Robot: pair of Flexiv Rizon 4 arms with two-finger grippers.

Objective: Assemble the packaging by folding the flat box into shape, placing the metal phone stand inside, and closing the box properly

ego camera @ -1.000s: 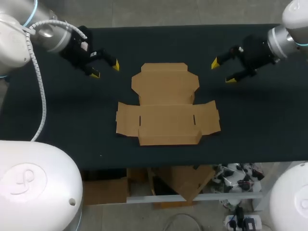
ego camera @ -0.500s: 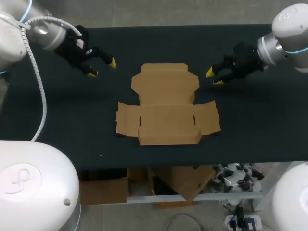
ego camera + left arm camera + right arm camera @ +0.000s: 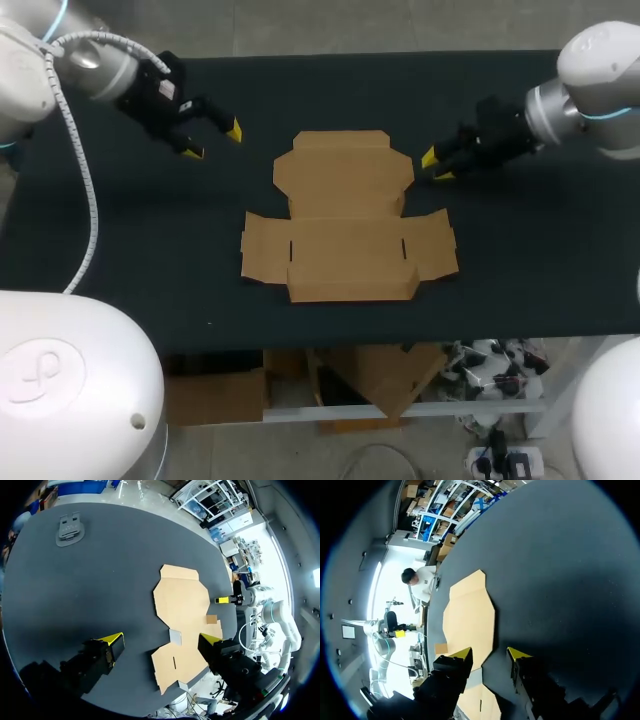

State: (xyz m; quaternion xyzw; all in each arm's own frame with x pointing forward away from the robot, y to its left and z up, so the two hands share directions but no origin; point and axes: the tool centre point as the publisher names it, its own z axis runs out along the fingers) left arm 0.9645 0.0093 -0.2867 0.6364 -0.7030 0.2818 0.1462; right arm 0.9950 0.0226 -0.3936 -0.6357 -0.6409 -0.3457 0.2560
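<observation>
We count one flat box [image 3: 347, 215] and one stand [image 3: 70, 528], small and indistinct. Left gripper [image 3: 214, 141] and right gripper [image 3: 436, 166] are both spread.

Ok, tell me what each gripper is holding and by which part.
Nothing is held. The left gripper is open, well apart from the flat box. The right gripper is open beside the box's edge, not clamped on it.

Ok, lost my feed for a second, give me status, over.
Left hand open, clear of the box; right hand open at its edge. Box flat, unfolded. Phone stand lies apart on the table. Nothing in the way.
</observation>
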